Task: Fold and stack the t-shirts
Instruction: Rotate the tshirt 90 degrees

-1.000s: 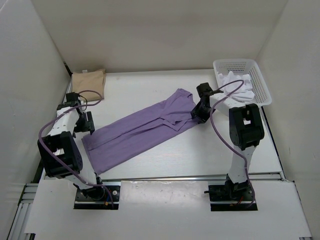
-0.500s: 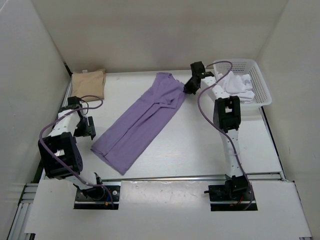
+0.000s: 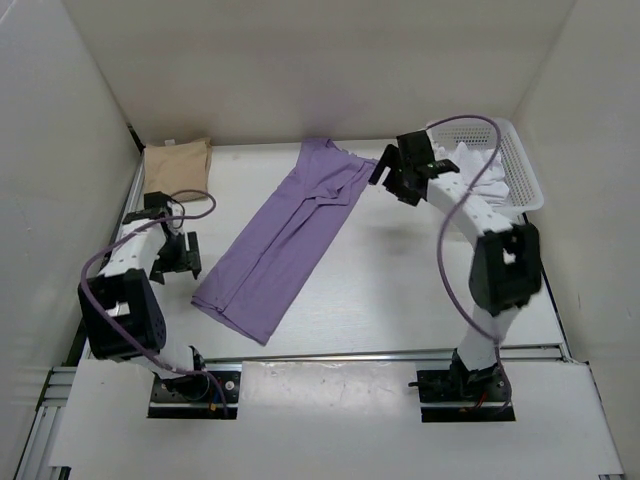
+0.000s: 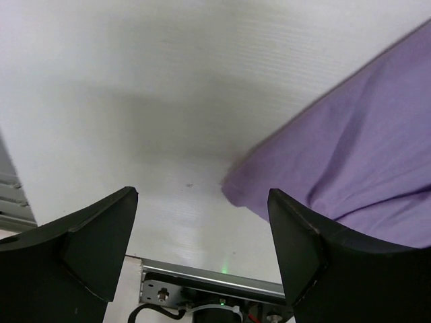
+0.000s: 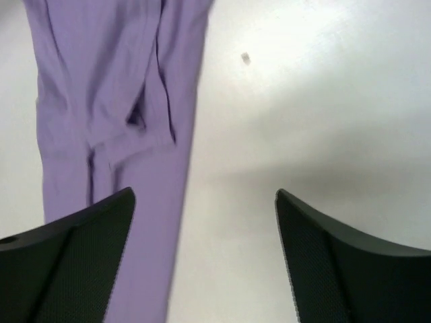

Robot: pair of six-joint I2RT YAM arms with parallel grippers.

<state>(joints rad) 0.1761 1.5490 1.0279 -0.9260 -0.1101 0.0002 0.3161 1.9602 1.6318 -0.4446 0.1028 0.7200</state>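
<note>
The lavender purple t-shirt (image 3: 292,231) lies flat in a long folded strip, running from the back middle of the table to the front left. It also shows in the right wrist view (image 5: 114,134) and its near corner in the left wrist view (image 4: 350,161). My right gripper (image 3: 392,172) is open and empty, raised just right of the shirt's far end. My left gripper (image 3: 184,257) is open and empty, just left of the shirt's near corner. The tan t-shirt (image 3: 177,165) lies folded at the back left. The white t-shirt (image 3: 470,170) is crumpled in the basket.
The white perforated basket (image 3: 521,170) stands at the back right corner. White walls close the table on three sides. A metal rail (image 3: 330,357) runs along the front edge.
My right gripper dragged the shirt's top end toward the back, let go of it and lifted away to the right. The shirt now lies steeper. My left gripper shifted slightly right.
</note>
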